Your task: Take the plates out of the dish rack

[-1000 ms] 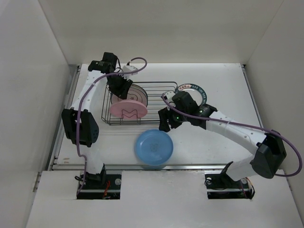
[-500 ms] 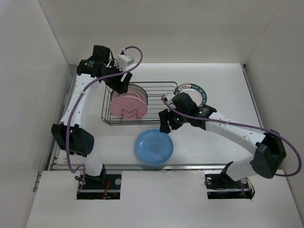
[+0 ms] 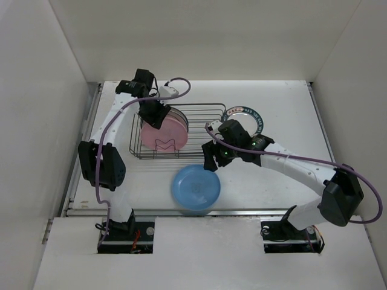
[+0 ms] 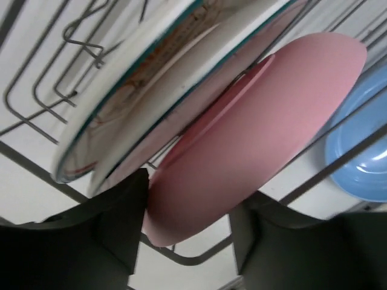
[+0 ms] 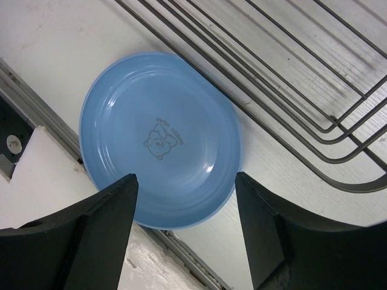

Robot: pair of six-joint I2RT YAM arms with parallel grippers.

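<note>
The dark wire dish rack (image 3: 205, 110) stands left of centre. A pink plate (image 3: 160, 134) leans in it, with a pale plate with a cartoon drawing (image 4: 139, 78) behind it. My left gripper (image 3: 154, 115) is open, its fingers astride the pink plate's rim (image 4: 242, 151); the plate touches the left finger (image 4: 121, 223) and clears the other. A blue plate (image 3: 196, 187) lies flat on the table in front of the rack. My right gripper (image 3: 211, 158) is open and empty above the blue plate (image 5: 160, 139). A dark patterned-rim plate (image 3: 245, 113) lies right of the rack.
The rack's right half holds no plates, and its wires (image 5: 290, 96) run close by the right gripper. A metal rail (image 3: 254, 211) marks the table's front edge. White walls enclose the table on the left, back and right.
The left arm lifted back half a second ago and has come down again with its fingers around the pink plate. The right gripper has barely moved.
</note>
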